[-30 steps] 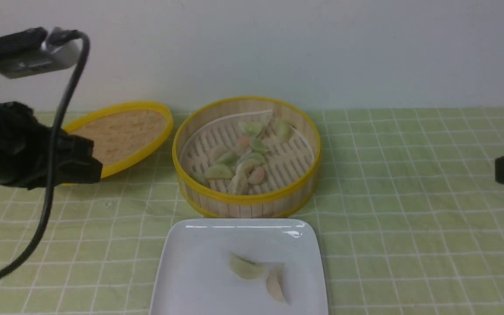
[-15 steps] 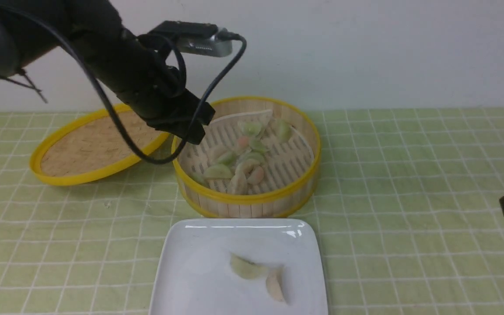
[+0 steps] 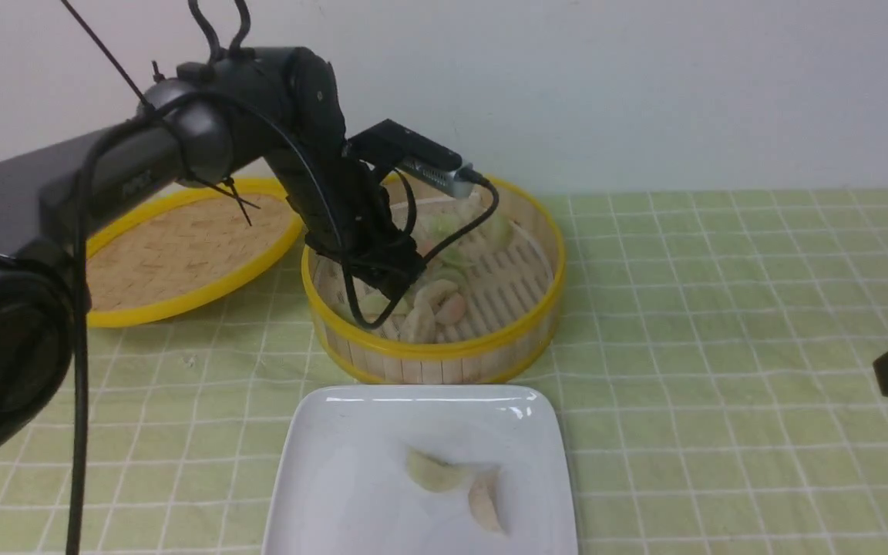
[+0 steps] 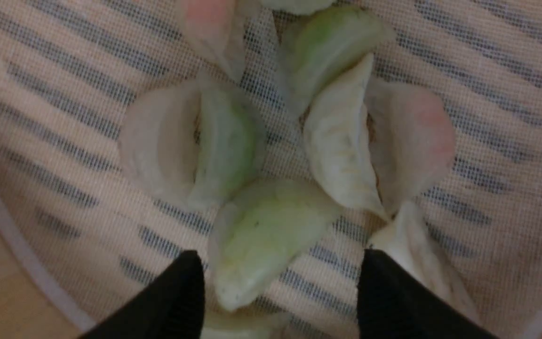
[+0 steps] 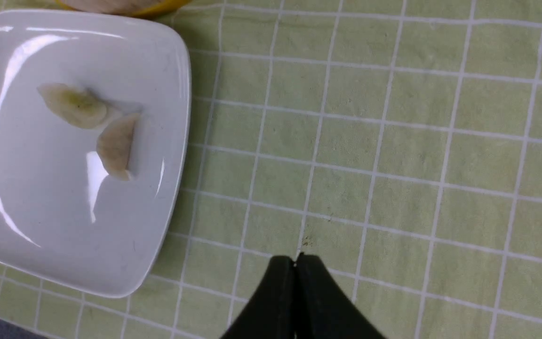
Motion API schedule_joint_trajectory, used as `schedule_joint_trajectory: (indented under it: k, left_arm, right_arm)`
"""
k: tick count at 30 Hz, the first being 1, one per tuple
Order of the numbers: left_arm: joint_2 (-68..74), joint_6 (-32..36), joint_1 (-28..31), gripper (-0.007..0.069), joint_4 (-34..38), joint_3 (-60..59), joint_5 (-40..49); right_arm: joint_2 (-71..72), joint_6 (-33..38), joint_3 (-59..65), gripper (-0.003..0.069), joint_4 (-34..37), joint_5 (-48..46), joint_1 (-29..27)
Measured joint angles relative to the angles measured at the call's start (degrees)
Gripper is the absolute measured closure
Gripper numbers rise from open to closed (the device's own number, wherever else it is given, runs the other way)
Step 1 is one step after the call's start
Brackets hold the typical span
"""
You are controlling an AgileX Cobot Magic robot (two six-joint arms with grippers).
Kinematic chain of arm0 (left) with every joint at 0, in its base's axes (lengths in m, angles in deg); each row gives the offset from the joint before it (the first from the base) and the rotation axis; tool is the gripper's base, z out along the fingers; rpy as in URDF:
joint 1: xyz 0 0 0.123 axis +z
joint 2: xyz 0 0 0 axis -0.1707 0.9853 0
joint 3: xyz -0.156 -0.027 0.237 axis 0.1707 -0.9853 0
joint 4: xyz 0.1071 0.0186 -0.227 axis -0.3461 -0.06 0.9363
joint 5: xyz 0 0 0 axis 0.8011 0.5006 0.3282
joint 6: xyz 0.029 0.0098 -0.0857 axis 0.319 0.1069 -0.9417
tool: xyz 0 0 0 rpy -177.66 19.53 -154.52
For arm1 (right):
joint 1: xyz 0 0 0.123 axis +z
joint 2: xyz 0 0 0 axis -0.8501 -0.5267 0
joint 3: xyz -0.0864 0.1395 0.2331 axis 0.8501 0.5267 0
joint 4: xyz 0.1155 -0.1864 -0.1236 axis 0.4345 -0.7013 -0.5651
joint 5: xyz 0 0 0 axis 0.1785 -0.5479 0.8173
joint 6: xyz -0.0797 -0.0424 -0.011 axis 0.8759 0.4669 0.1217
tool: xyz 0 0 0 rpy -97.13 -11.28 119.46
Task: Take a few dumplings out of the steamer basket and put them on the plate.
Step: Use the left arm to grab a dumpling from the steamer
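Note:
The steamer basket [image 3: 444,351] stands at the table's middle with several dumplings [image 3: 444,297] on its slotted floor. My left gripper [image 4: 280,268] is open and low inside the basket. Its two black fingers [image 4: 177,296] stand on either side of a green-filled dumpling [image 4: 266,235]. Other pale, green and pink dumplings [image 4: 341,146] lie just beyond it. The white square plate [image 3: 336,478] sits in front of the basket with two pale dumplings [image 3: 452,482] on it; the plate also shows in the right wrist view [image 5: 64,212]. My right gripper [image 5: 295,263] is shut and empty over the cloth to the right of the plate.
The shallow woven lid [image 3: 182,247] with a yellow rim lies left of the basket. A green checked cloth [image 3: 721,308] covers the table. The left arm [image 3: 182,154] and its cable reach over the lid. A white wall stands behind.
My left arm has swung from the far left over the lid and down into the basket. My right gripper has dropped a little at the right edge.

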Motion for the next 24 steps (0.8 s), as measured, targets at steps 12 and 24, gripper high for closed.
schedule_joint_trajectory:
  k: [12, 24]
  left_arm:
    - [3.9, 0.3, -0.5, 0.0334, -1.3, 0.5, -2.7]
    - [3.6, -3.4, -0.6, 0.0469, -2.1, 10.3, 12.6]
  right_arm:
    - [0.0, -0.1, 0.0, 0.0673, 0.6, -0.1, 0.0]
    - [0.0, 0.0, 0.0, 0.0673, 0.7, -0.1, 0.0]
